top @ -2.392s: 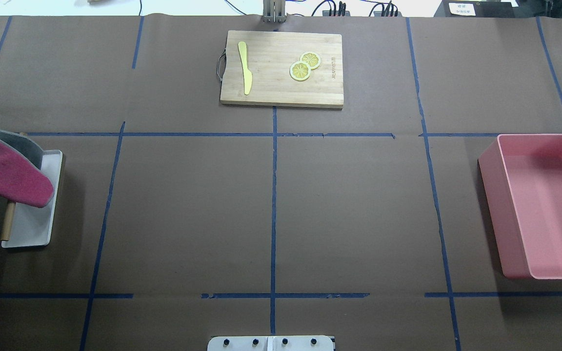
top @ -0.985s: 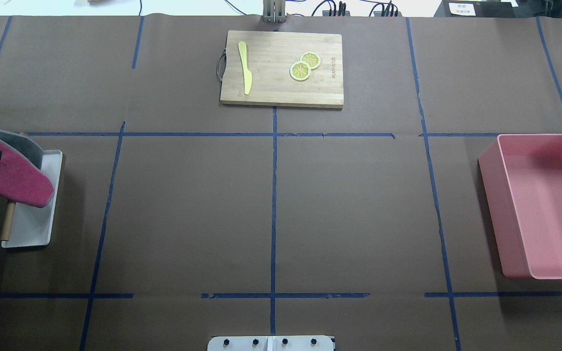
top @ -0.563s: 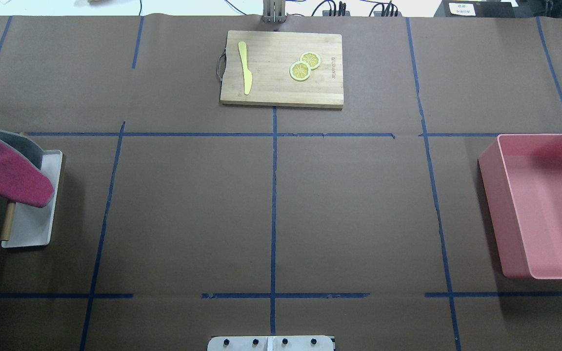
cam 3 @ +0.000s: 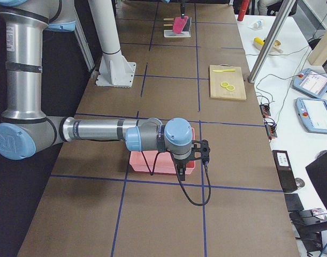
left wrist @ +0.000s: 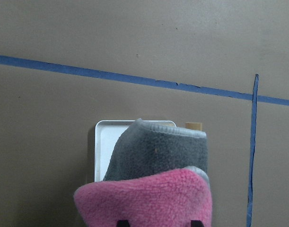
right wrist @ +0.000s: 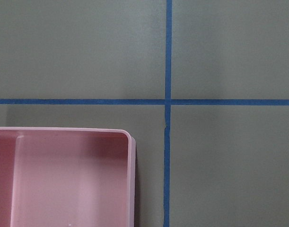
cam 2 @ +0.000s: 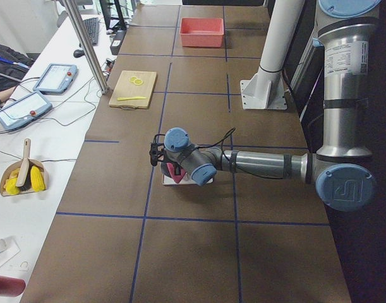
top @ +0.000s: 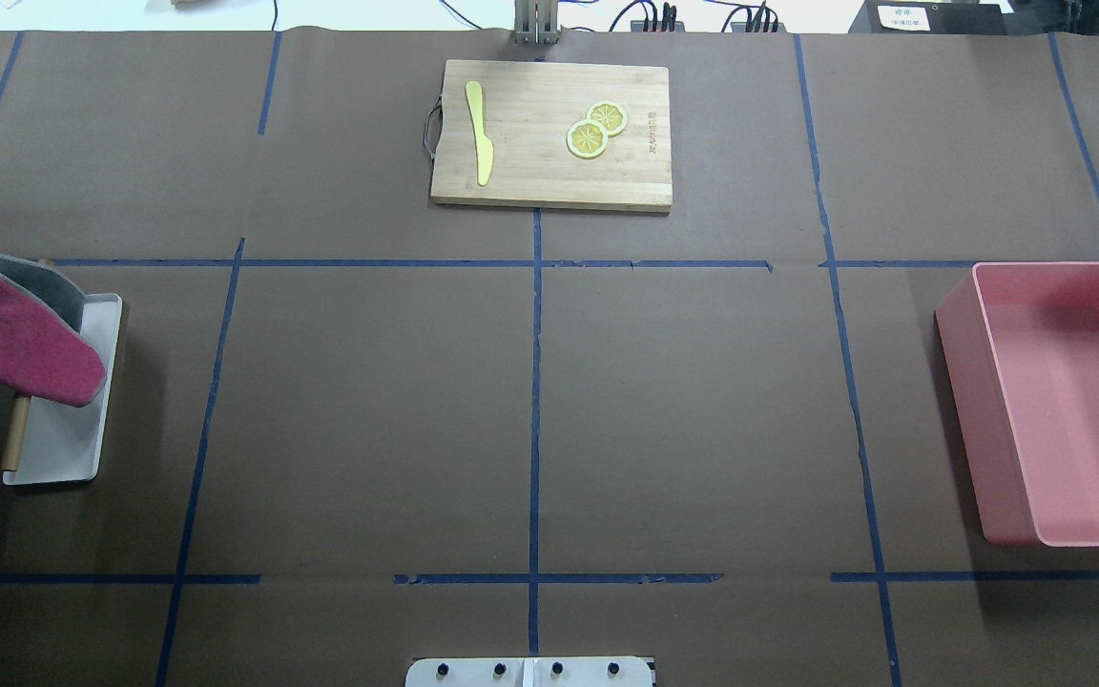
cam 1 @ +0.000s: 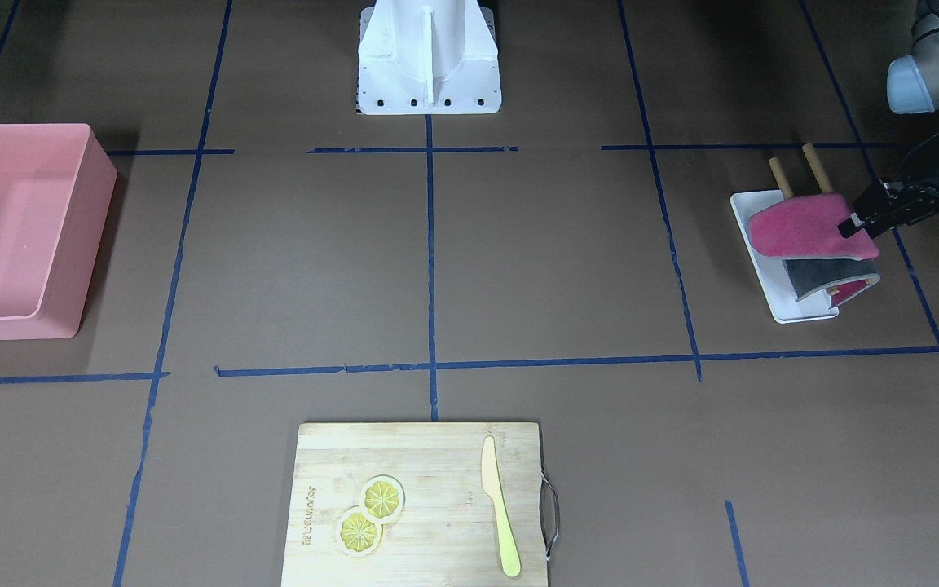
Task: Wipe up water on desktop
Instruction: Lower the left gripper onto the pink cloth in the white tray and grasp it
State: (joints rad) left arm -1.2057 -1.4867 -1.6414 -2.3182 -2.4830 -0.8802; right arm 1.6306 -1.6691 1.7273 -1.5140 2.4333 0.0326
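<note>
The brown desktop (top: 368, 410) with its blue tape grid shows no visible water. A pink cloth (top: 25, 348) and a grey cloth (top: 44, 277) hang on a small rack over a white tray (top: 63, 439) at the far left. My left gripper (cam 1: 853, 226) is part shut, with its fingertips at the pink cloth's (cam 1: 800, 232) upper edge. In the left wrist view its two tips stand apart over the pink cloth (left wrist: 149, 198). My right gripper (cam 3: 192, 155) hovers over the pink bin (cam 3: 163, 163). I cannot tell whether it is open or shut.
A pink bin (top: 1065, 401) stands at the right edge. A wooden cutting board (top: 549, 134) with a yellow knife (top: 481, 134) and two lemon slices (top: 595, 129) lies at the far middle. The robot base (cam 1: 429, 57) is at the near middle.
My left gripper came into view at the far left edge and reached the pink cloth, then closed partway. Nothing else moved.
</note>
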